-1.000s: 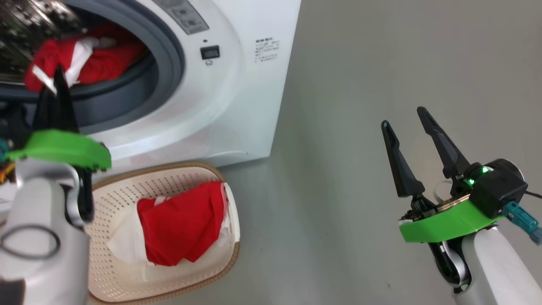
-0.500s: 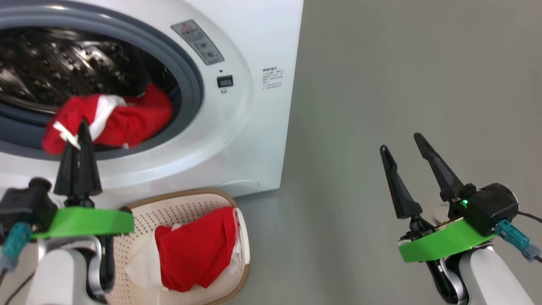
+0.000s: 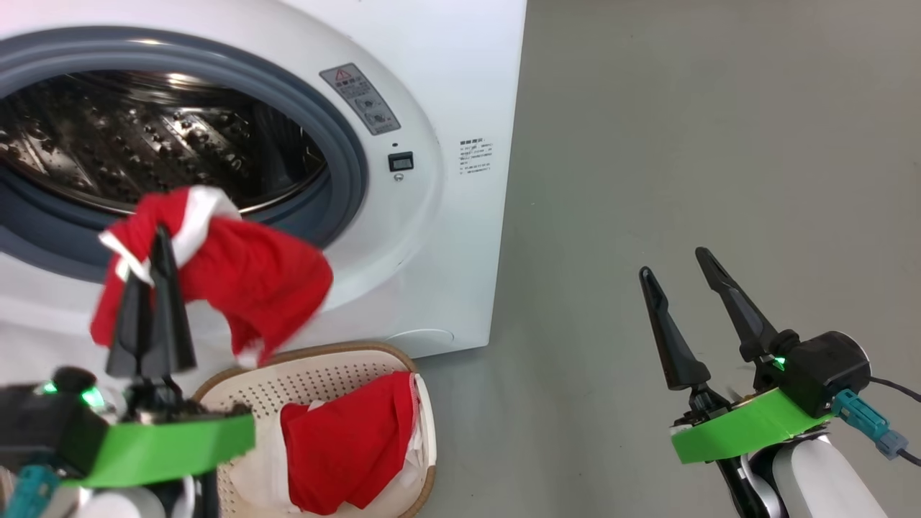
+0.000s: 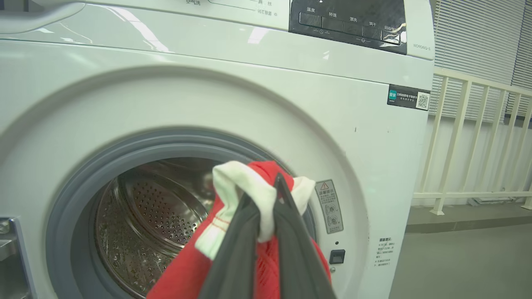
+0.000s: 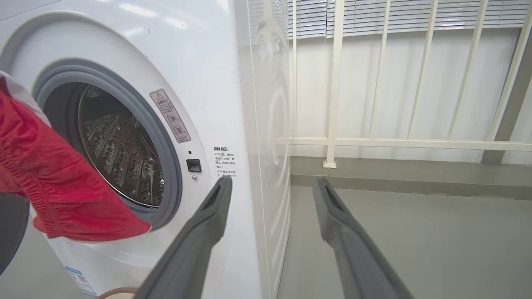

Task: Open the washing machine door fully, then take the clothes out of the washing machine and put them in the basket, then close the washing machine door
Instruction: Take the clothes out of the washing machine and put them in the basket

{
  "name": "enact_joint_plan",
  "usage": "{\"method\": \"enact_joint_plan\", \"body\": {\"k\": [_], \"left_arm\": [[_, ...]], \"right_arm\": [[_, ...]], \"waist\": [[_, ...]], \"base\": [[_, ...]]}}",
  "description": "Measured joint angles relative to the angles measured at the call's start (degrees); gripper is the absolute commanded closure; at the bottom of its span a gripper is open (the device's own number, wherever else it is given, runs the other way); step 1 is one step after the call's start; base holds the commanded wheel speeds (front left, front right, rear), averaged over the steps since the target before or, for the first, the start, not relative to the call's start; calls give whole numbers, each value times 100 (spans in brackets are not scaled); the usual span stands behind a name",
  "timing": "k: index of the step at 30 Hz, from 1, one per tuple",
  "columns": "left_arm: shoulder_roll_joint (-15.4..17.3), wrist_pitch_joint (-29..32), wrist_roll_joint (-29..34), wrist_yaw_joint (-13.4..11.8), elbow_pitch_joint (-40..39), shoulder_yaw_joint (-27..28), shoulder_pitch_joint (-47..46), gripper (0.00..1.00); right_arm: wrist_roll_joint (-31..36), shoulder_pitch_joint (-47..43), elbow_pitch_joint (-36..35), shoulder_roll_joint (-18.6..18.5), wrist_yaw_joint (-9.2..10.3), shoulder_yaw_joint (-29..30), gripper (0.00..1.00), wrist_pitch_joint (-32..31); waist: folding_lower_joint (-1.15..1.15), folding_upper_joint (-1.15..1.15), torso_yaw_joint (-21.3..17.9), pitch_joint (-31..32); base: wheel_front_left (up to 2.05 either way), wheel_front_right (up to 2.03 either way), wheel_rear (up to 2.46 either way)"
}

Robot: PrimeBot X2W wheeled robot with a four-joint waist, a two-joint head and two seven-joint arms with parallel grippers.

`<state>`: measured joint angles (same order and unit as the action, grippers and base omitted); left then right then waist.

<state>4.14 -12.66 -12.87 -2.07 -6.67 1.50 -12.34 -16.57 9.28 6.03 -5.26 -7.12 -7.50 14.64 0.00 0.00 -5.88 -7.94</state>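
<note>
We note a smooth grey floor [image 3: 683,144], evenly lit. Beyond it, a cream railing [image 5: 334,83] with vertical bars stands on a low grey kerb [image 5: 415,174], backed by a white wall [image 5: 374,104] and closed slatted blinds [image 5: 374,16].

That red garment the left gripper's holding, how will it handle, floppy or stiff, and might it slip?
Probably floppy: the red garment sags in folds from the left gripper. Likely light, since one pinch on its white trim carries it. The bunched cloth between the fingers suggests it won't slip easily.
</note>
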Motion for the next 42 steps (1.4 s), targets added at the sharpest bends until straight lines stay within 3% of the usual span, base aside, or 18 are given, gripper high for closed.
{"method": "enact_joint_plan", "body": {"k": [5, 15, 21, 33, 42], "left_arm": [[-57, 49, -135, -51, 230, -162, 299, 100], [-135, -7, -428, -52, 1575, -386, 281, 100], [-143, -64, -602, -34, 2895, -427, -70, 100], [-196, 156, -1317, 396, 5885, -483, -1479, 100], [-218, 386, -1335, 521, 7407, -643, -2346, 100]], "right_arm": [[-1, 3, -29, -1, 0, -46, 0, -1], [-1, 29, -36, -45, 0, -63, 0, -1], [-1, 120, -67, -64, 0, -64, 0, -1], [-9, 458, -143, -102, 0, -56, 0, 0], [-20, 732, -181, -65, 0, -69, 0, 0]], "waist": [[0, 0, -6, -116], [0, 0, -82, -480], [0, 0, -178, -759], [0, 0, -307, -1375], [0, 0, -406, -1877]], "base": [[0, 0, 0], [0, 0, 0], [0, 0, 0], [0, 0, 0], [0, 0, 0]]}}
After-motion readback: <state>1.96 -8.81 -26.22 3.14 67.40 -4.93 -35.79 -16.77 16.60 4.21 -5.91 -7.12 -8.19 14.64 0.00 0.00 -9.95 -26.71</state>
